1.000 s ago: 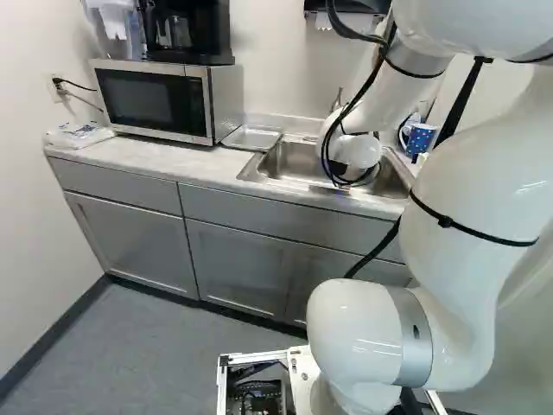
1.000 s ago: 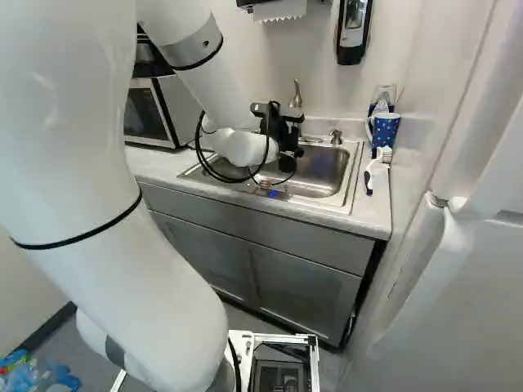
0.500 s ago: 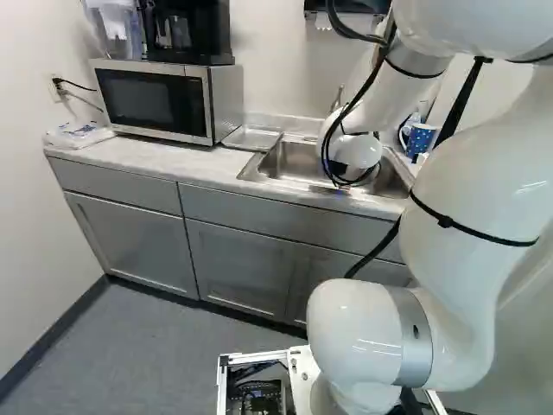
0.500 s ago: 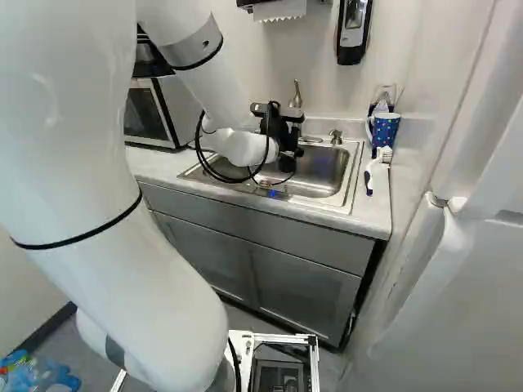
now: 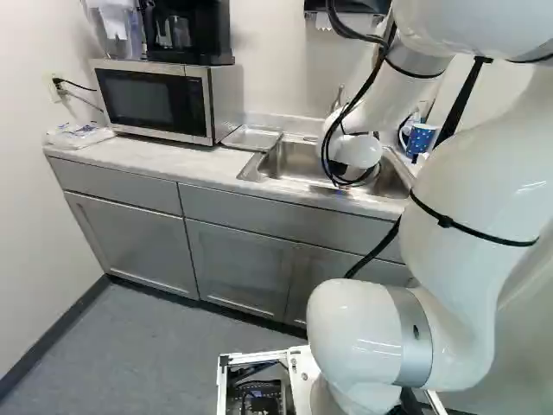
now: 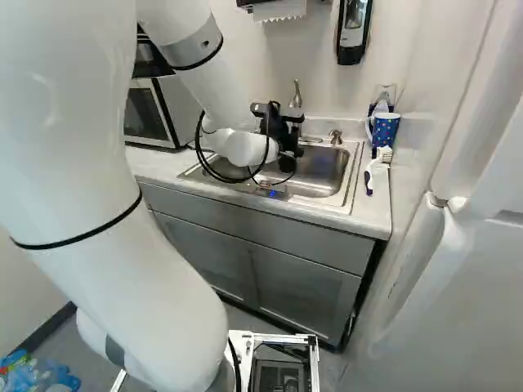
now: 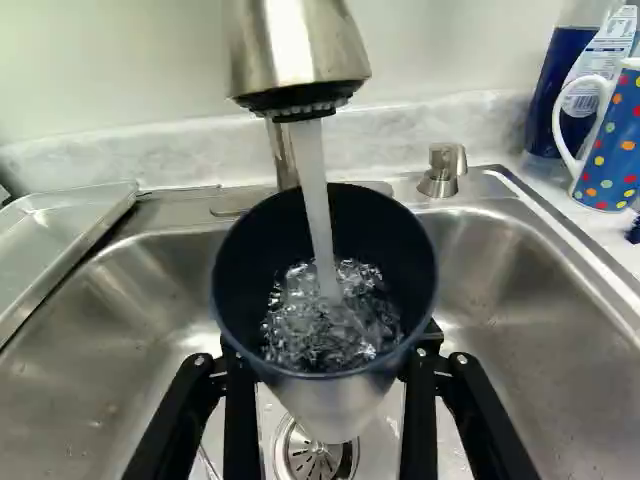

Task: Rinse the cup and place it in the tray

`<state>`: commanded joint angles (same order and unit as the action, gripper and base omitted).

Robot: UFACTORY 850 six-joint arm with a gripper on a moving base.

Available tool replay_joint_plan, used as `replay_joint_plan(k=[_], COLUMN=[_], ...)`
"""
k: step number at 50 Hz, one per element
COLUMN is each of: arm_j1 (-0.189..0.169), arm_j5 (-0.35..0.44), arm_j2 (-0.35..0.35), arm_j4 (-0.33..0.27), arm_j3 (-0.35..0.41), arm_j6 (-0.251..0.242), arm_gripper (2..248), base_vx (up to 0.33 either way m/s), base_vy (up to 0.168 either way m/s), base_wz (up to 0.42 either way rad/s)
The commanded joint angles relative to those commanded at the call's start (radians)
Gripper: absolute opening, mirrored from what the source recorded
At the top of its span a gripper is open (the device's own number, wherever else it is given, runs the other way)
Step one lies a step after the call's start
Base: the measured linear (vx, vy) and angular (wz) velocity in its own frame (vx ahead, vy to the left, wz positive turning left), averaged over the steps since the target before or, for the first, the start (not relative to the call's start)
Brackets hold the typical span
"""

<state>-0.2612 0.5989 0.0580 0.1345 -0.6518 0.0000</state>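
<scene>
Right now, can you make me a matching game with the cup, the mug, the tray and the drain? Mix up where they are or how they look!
Things:
1. Cup
2. Mug
3. Tray
4. Drain

Places and looks:
A. At the bottom of the sink
B. Blue with colourful dots
C. Held in the gripper, with water running into it
D. On the counter, between the microwave and the sink

Right pairs: 1-C, 2-B, 3-D, 4-A
</scene>
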Motion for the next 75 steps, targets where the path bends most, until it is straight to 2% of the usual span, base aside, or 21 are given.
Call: replay_joint_plan(k=[75], arm_j1=[0.002], arm_j5=[0.0], arm_j2=[-0.001], arm_j4=[0.0], arm_j3=[0.001], arm_j6=[0.0], arm_gripper=[124], base_vx=[0.0], base_vy=[0.0], base_wz=[0.0])
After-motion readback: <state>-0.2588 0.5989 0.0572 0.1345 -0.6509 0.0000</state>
